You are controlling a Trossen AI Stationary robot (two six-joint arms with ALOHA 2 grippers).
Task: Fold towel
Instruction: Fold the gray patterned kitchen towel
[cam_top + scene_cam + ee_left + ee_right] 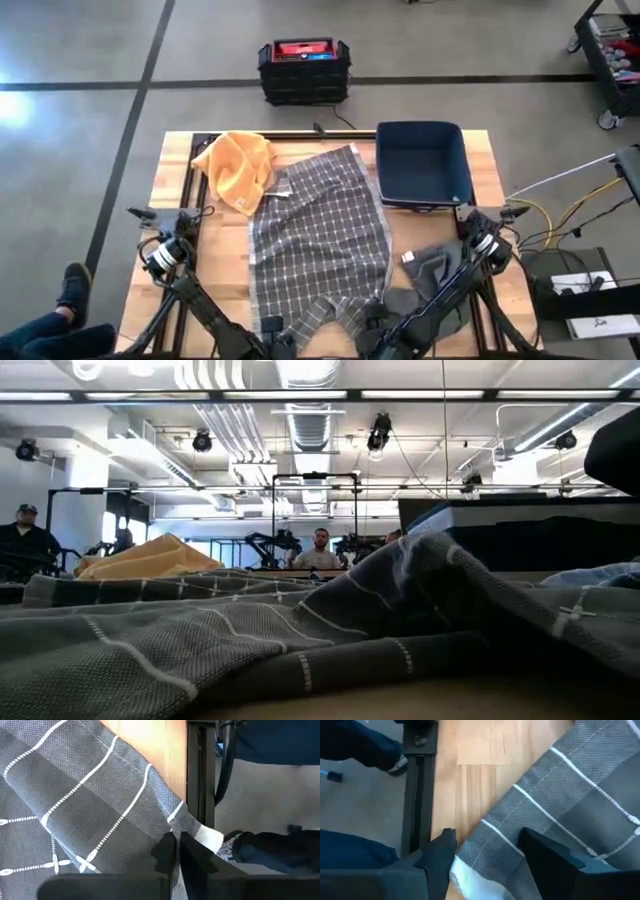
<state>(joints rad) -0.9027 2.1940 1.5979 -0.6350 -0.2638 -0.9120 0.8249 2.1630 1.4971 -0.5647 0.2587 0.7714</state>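
Pinching grey towel (pixel 85 810): left claw (pixel 176 851); right claw (pixel 487 855) astride edge.

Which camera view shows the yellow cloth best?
The high view shows it best: the whole yellow cloth lies crumpled at the far left of the table, beside the grey checked towel. The low view shows only its top behind the towel. Neither wrist view shows it.
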